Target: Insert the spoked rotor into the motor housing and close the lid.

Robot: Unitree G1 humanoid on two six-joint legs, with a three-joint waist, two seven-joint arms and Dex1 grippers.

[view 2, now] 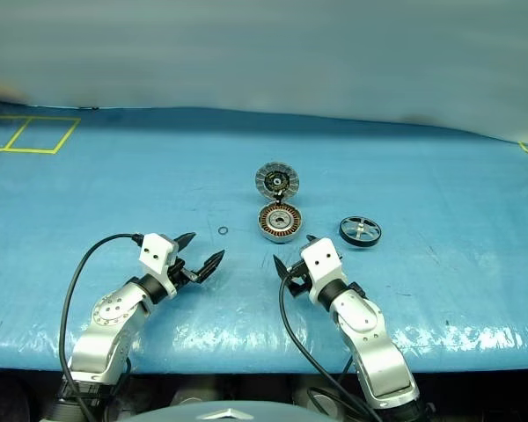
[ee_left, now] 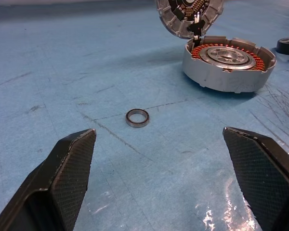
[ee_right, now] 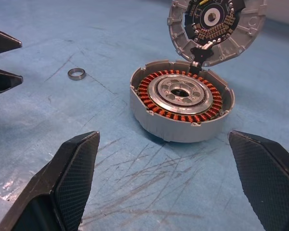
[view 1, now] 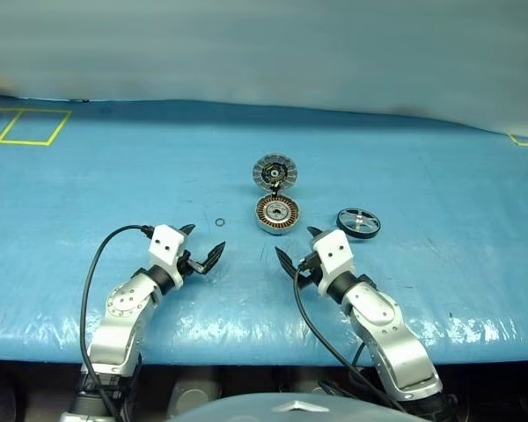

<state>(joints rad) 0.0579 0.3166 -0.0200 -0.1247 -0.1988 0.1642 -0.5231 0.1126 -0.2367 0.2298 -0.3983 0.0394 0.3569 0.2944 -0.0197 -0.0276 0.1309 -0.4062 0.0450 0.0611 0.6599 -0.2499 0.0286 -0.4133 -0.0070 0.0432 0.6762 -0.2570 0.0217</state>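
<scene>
Both grippers wide open, holding nothing, hovering low over the blue table. Spoked rotor lying flat, untouched, just ahead of the right gripper and off to its outer side, so clearly the right arm's job; left gripper well further away, with the housing in between. Motor housing almost dead ahead of the right gripper, copper windings up, lid swung back and standing open on the far side past the hinge. No real long axis on the rotor, just a flat disc, so probably a pinch across the rim or a spoke, coming in from above. Guessing a short swing outward for the right hand to grab, then back inward over the housing to drop it in. Tiny loose ring sitting straight out in front of the left gripper, between its fingers' line of sight, not part of the job. Lid closing still to come.
</scene>
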